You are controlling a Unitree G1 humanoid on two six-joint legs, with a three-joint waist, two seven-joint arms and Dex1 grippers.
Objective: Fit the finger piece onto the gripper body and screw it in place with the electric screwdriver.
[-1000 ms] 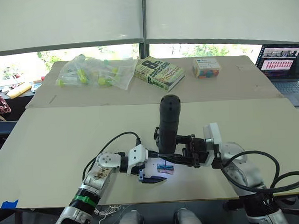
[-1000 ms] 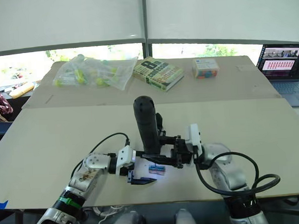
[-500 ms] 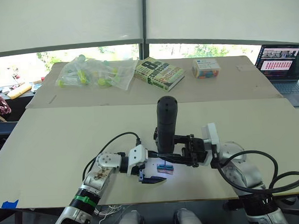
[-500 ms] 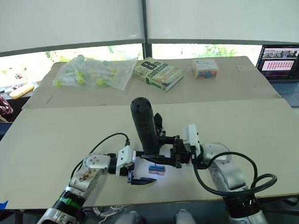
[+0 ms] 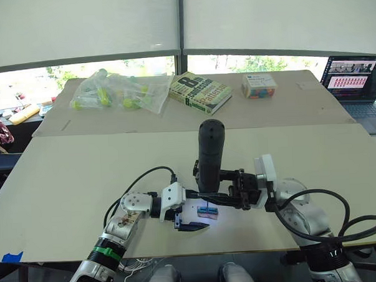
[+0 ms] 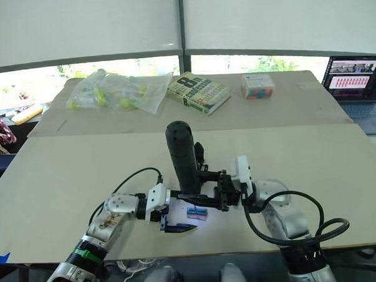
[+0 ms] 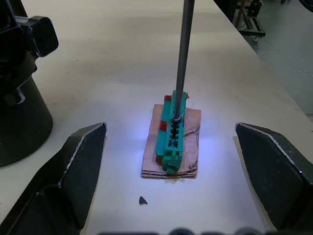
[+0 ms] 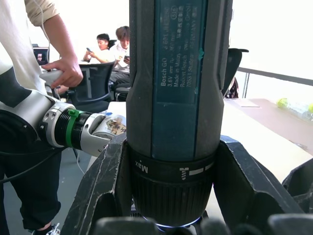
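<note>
My right gripper point(image 5: 223, 195) is shut on the electric screwdriver point(image 5: 209, 155), a thick black cylinder held upright with its rounded end on top. Its thin metal bit point(image 7: 182, 58) comes down onto a small green block point(image 7: 171, 137) lying on a scrap of brown card point(image 7: 188, 147). My left gripper point(image 7: 168, 133) is open, its two black fingers point(image 7: 78, 161) standing wide on either side of the block without touching it. The gripper body point(image 7: 19, 112), black with a round base, stands just beside the block, mostly behind the screwdriver in the eye views. The finger piece is on the gripper body, its tip showing just right of the screwdriver in the right eye view.
At the table's point(image 5: 65, 177) far side lie a clear bag of yellow-green items point(image 5: 120, 91), a book point(image 5: 200, 92) and a small colourful box point(image 5: 259, 85). A laptop point(image 5: 355, 77) sits far right. People point(image 8: 115, 49) show in the right wrist view.
The screwdriver's top swayed slightly left and has come back towards the right. Both grippers stay where they were.
</note>
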